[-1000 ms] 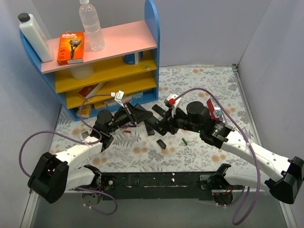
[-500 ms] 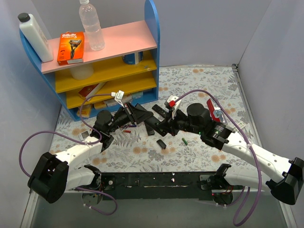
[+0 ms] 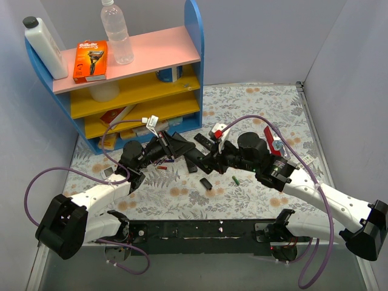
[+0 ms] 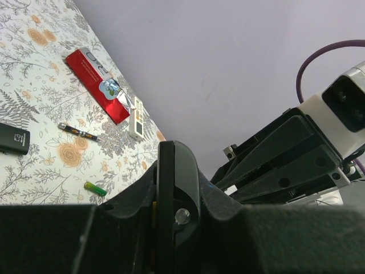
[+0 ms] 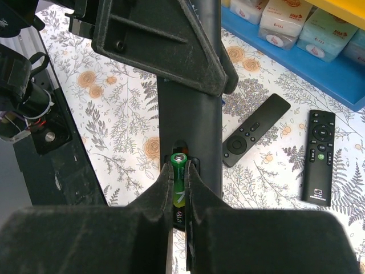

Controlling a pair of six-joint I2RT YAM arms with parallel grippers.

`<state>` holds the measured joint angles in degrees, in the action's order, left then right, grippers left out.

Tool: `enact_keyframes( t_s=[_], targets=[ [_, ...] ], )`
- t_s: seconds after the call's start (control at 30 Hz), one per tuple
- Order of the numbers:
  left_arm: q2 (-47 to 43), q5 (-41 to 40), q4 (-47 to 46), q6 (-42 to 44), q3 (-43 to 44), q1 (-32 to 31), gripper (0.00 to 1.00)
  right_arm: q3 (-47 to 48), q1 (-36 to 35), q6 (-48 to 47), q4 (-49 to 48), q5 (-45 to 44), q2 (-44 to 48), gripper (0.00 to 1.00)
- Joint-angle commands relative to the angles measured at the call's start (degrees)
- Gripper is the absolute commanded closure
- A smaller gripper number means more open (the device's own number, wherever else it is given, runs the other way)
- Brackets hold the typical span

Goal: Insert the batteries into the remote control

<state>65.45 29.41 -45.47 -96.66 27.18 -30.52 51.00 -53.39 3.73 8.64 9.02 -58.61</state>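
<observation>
My left gripper (image 3: 171,146) (image 4: 172,197) is shut on a long black remote control (image 3: 193,159) (image 5: 191,123) and holds it above the floral mat, back side up. My right gripper (image 3: 210,161) (image 5: 180,191) is shut on a green and yellow battery (image 5: 179,165). The battery's tip sits at the open battery compartment of the remote. Another green battery (image 3: 234,180) (image 4: 95,188) lies loose on the mat. In the left wrist view I see the remote edge-on between my fingers.
A small black cover piece (image 3: 206,183) lies on the mat near the loose battery. Two other black remotes (image 5: 256,130) (image 5: 319,157) lie beyond the held one. A blue shelf (image 3: 130,91) with boxes stands at the back left. A red packet (image 4: 97,85) lies by the right wall.
My right gripper has edged slightly left along the remote with the battery still in it. The left arm has held still.
</observation>
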Motion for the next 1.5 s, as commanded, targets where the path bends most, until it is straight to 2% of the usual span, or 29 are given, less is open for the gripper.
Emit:
enact_keyframes(
  t_s=[0.0,0.57,1.47],
  targets=[
    [-1.4,0.4,-3.0,-0.4,3.3,-0.1,1.00,1.1,-0.6,-1.8,1.0,-0.1,-0.7,0.89],
    [-1.3,0.9,-2.9,-0.3,3.6,-0.2,1.00,2.1,-0.9,-2.8,2.8,0.4,-2.7,0.85],
    [-0.4,2.1,-2.8,-0.3,3.5,-0.2,1.00,2.6,-1.0,-2.8,2.6,1.3,-3.1,0.71]
  ],
)
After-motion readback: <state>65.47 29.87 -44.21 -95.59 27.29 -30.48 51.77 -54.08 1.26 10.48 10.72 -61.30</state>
